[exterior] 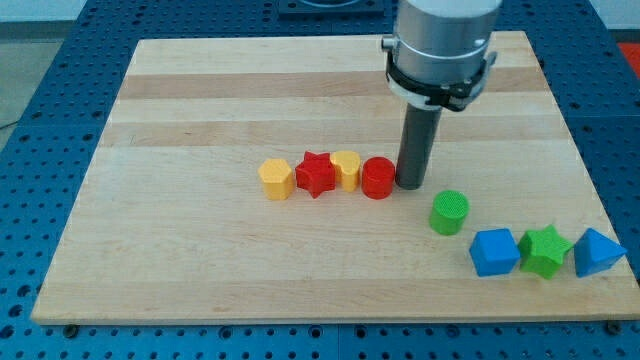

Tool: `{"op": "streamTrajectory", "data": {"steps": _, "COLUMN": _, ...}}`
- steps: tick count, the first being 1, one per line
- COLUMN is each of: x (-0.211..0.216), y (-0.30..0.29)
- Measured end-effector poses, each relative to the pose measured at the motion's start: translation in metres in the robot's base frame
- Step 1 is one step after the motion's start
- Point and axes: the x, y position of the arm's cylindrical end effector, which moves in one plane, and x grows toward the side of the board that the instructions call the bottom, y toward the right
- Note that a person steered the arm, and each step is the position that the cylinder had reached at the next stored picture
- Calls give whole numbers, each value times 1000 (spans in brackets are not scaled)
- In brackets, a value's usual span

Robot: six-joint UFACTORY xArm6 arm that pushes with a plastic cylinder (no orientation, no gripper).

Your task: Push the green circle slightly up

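The green circle (pixel 449 212) is a short green cylinder lying right of the board's middle, toward the view's bottom. My tip (pixel 411 185) is the lower end of a dark rod hanging from the grey arm. It stands just up and to the left of the green circle, a small gap apart. It is right beside the red circle (pixel 378 178), on that block's right, close to touching it.
A row lies left of the tip: a yellow hexagon (pixel 276 179), a red star (pixel 316 174), a yellow heart (pixel 346 169), then the red circle. At the lower right lie a blue cube (pixel 494 251), a green star (pixel 545 250) and a blue triangle (pixel 597 252). The wooden board (pixel 200 100) sits on a blue perforated table.
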Motion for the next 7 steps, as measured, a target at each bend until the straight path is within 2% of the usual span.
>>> {"op": "streamTrajectory", "data": {"steps": 1, "x": 36, "y": -27}}
{"op": "streamTrajectory", "data": {"steps": 2, "x": 62, "y": -29}}
{"op": "streamTrajectory", "data": {"steps": 4, "x": 55, "y": 31}}
{"op": "streamTrajectory", "data": {"steps": 5, "x": 49, "y": 44}}
{"op": "streamTrajectory", "data": {"steps": 6, "x": 71, "y": 42}}
{"op": "streamTrajectory", "data": {"steps": 7, "x": 67, "y": 64}}
